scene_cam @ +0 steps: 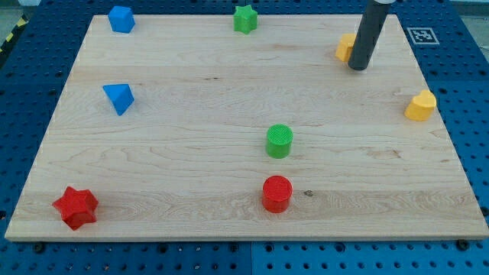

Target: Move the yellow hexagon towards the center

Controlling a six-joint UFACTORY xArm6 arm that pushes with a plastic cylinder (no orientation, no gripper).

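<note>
The yellow hexagon (344,47) lies near the view's top right of the wooden board (191,176), partly hidden behind my rod. My tip (358,68) rests on the board just right of and slightly below the hexagon, touching or nearly touching it. The rod rises from there out of the view's top edge.
A yellow heart-like block (421,105) lies at the right edge. A green cylinder (280,141) and a red cylinder (277,194) stand below the center. A green star (244,19) and a blue block (121,18) are at the top, a blue triangle (118,98) at the left, a red star (76,207) at the bottom left.
</note>
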